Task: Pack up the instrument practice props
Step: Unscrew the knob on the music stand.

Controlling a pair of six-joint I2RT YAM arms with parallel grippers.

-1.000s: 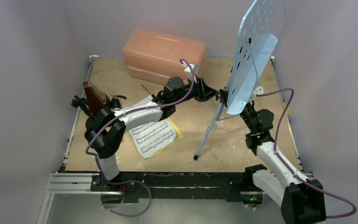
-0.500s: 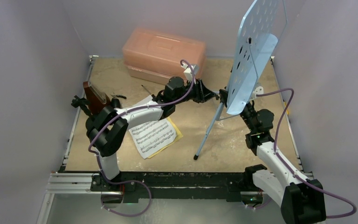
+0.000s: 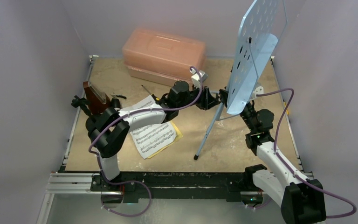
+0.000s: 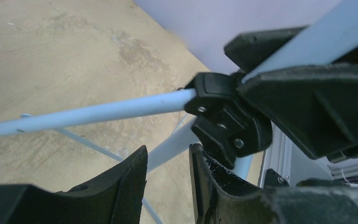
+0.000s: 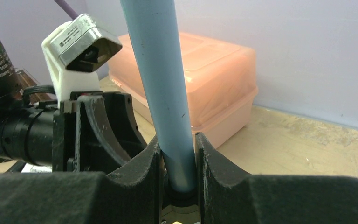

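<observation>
Mottled tan tabletop (image 3: 235, 135), round-holed light-blue stand (image 3: 256, 28)

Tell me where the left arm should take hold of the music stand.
Take the music stand by the slim round leg just beside the black hub, coming from the left with the left tool straddling the tube. The right tool clamps the pole beside that hub, so the leg is probably the easiest free part.
</observation>
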